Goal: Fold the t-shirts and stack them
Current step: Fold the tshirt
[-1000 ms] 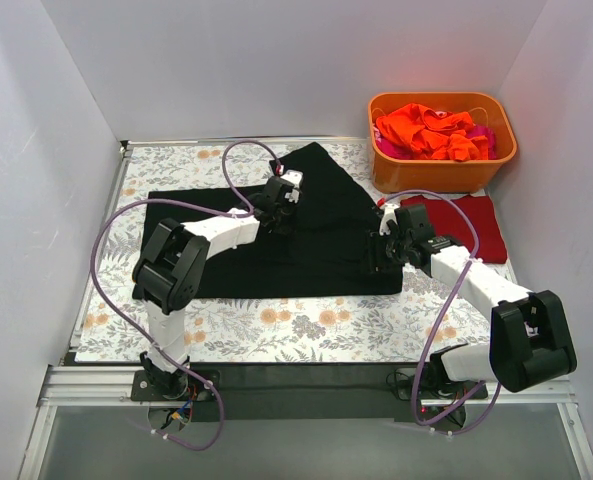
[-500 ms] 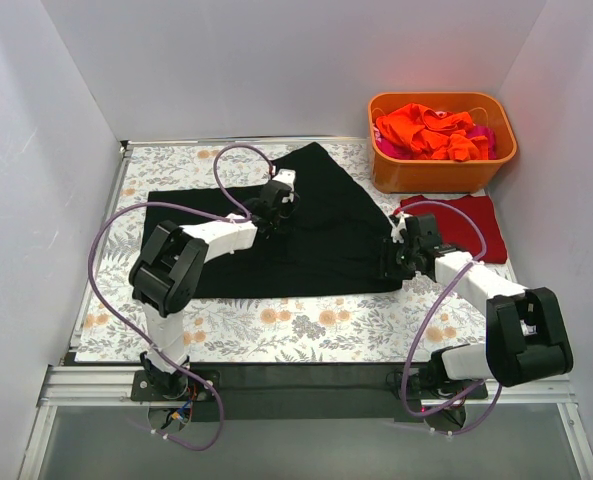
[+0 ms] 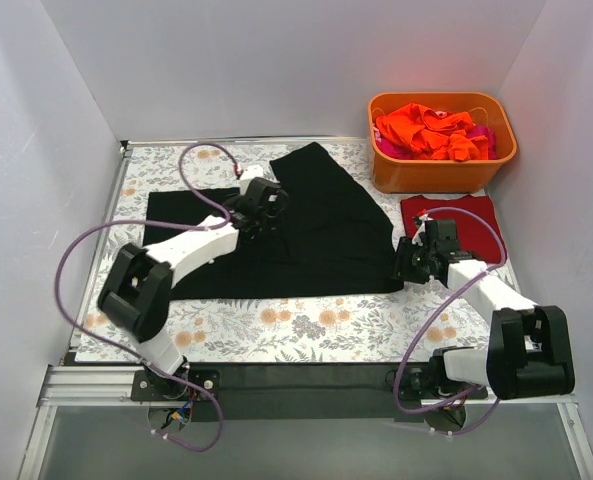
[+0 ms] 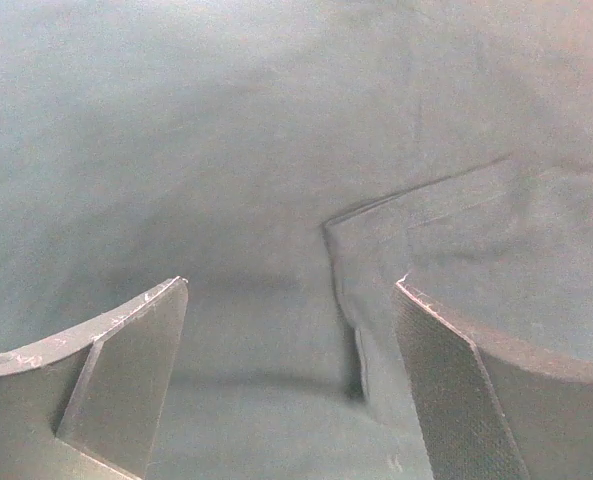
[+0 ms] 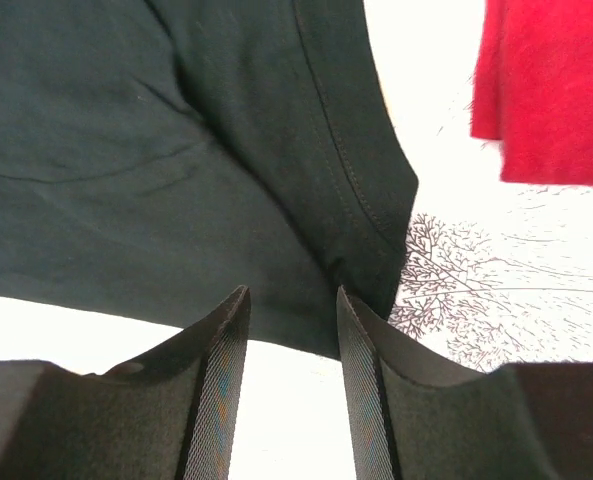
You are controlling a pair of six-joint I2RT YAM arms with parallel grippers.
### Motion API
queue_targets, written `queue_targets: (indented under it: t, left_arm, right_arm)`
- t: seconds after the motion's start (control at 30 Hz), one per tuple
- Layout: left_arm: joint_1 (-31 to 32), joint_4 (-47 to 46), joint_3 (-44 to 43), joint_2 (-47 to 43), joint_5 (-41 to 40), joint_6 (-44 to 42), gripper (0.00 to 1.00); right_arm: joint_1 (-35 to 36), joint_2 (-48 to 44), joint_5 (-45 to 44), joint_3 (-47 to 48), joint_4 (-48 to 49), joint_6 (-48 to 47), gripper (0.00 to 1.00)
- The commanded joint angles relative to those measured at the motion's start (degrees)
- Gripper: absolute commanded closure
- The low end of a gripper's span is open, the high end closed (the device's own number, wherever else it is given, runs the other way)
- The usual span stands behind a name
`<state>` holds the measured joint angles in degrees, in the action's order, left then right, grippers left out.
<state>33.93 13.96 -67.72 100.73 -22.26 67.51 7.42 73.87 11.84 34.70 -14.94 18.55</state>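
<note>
Black shirt [image 3: 316, 235] lies spread and part-folded on the floral surface [image 3: 276, 325], with the red shirt [image 3: 466, 225] just beside its right edge. Risk: the right gripper [image 5: 291, 295], narrowly parted and empty at the shirt's near right corner, may pinch only one layer and skew the fold. The left gripper [image 4: 291, 290], wide and empty, hovers over a fold edge.

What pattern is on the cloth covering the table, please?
Grey-and-orange floral leaf-print tablecloth; clearest in the top external view.
</note>
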Motion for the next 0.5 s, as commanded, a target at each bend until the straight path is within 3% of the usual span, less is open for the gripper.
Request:
queue_targets:
  t: [0.0,0.1,0.3,0.47]
  left_arm:
    - [-1.58,11.86,4.77,-12.19,-9.72,11.91,0.23]
    - [-6.06,17.41,11.35,-19.22,-10.79,16.85,0.21]
    - [-18.28,18.04,22.36,-28.56,-9.64,16.78,0.21]
    - [-25.83,16.37,28.96,-29.63,-9.03,15.99,0.21]
  right_arm:
    - [-0.30,-4.69,-0.86,1.07,-0.35,0.62,0.59]
    - [-0.04,-5.93,1.87,2.74,-0.18,-0.08,0.57]
    - [2.41,-1.01,8.81,6.69,-0.35,-1.93,0.54]
    - [7.95,4.35,2.68,12.14,-4.38,-6.06,0.54]
